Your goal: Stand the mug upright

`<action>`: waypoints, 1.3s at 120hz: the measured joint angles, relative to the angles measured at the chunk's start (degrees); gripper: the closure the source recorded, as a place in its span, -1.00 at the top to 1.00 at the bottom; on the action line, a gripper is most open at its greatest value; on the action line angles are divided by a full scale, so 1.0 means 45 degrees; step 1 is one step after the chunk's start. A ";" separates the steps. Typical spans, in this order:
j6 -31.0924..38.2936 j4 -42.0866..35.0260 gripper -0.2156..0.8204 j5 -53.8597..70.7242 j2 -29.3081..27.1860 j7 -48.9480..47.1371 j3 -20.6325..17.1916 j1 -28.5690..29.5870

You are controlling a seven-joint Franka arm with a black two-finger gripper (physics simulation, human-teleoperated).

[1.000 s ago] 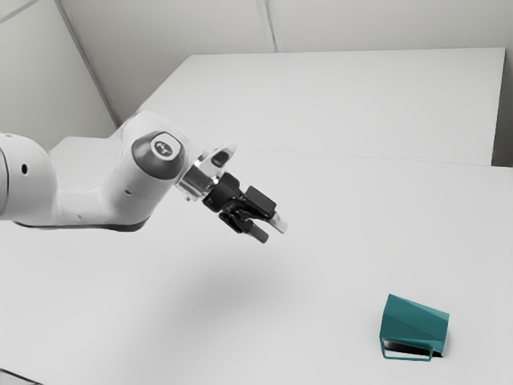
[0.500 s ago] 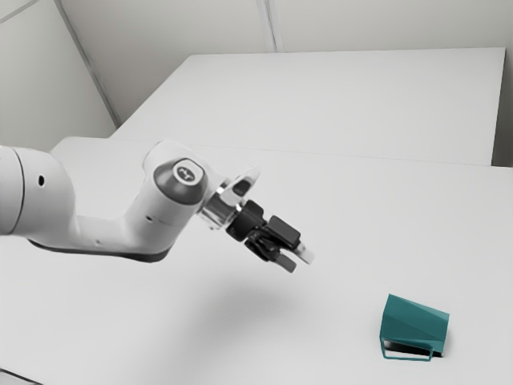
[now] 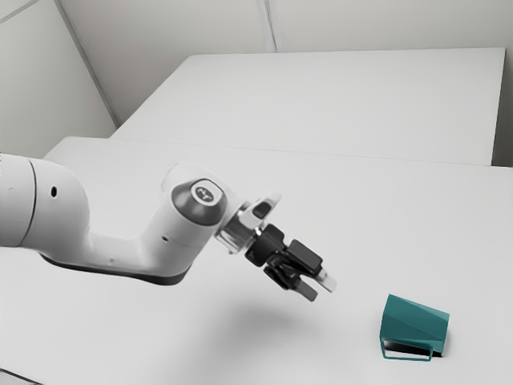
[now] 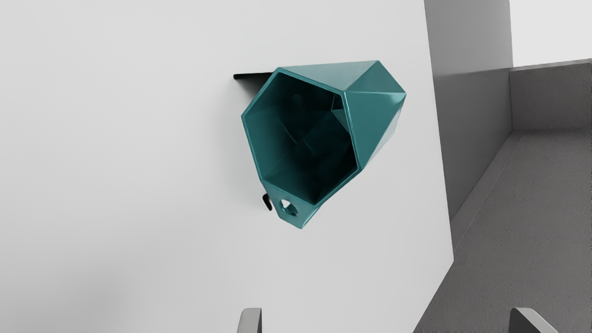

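Mug lies on its side on the worktop, base toward a nearby edge. I see it toward the exterior view's right, apart from my end effector, whose fingers stand wide.

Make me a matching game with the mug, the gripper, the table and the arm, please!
Column one:
1. mug
2. gripper
3. table
4. arm

Column two:
A. comes in from the exterior view's left
B. flat and pale, underneath the mug
C. teal, lying on its side
D. fingers apart, holding nothing

Right pairs: 1-C, 2-D, 3-B, 4-A
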 joint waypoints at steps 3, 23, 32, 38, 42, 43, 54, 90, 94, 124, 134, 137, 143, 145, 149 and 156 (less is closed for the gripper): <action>0.0025 0.0000 0.54 -0.0051 0.0027 0.0013 -0.0029 -0.0008; 0.0183 0.0015 0.54 -0.0762 0.0419 0.0347 -0.0077 -0.0202; 0.0254 0.0017 0.54 -0.1162 0.0605 0.0583 -0.0079 -0.0299; 0.0311 0.0023 0.54 -0.1380 0.0705 0.0736 -0.0079 -0.0354; 0.0378 0.0030 0.54 -0.1518 0.0762 0.0840 -0.0079 -0.0392; 0.0395 0.0031 0.54 -0.1553 0.0775 0.0866 -0.0079 -0.0401; 0.0551 0.0050 0.54 -0.1818 0.0956 0.1124 -0.0080 -0.0491; 0.0943 0.0230 0.53 -0.2692 0.1671 0.2056 -0.0079 -0.0714; 0.0964 0.0240 0.53 -0.2808 0.1733 0.2162 -0.0079 -0.0771; 0.1074 0.0527 0.53 -0.3402 0.1997 0.2893 -0.0079 -0.1115; 0.1089 0.0559 0.53 -0.3671 0.2037 0.3153 -0.0079 -0.1204; 0.1093 0.0596 0.53 -0.3723 0.2046 0.3225 -0.0079 -0.1238; 0.1101 0.0658 0.53 -0.3800 0.2067 0.3360 -0.0079 -0.1292; 0.1104 0.0670 0.53 -0.3820 0.2072 0.3402 -0.0079 -0.1307; 0.1107 0.0688 0.53 -0.3852 0.2096 0.3484 -0.0079 -0.1327; 0.1115 0.0763 0.53 -0.3891 0.2189 0.3617 -0.0079 -0.1379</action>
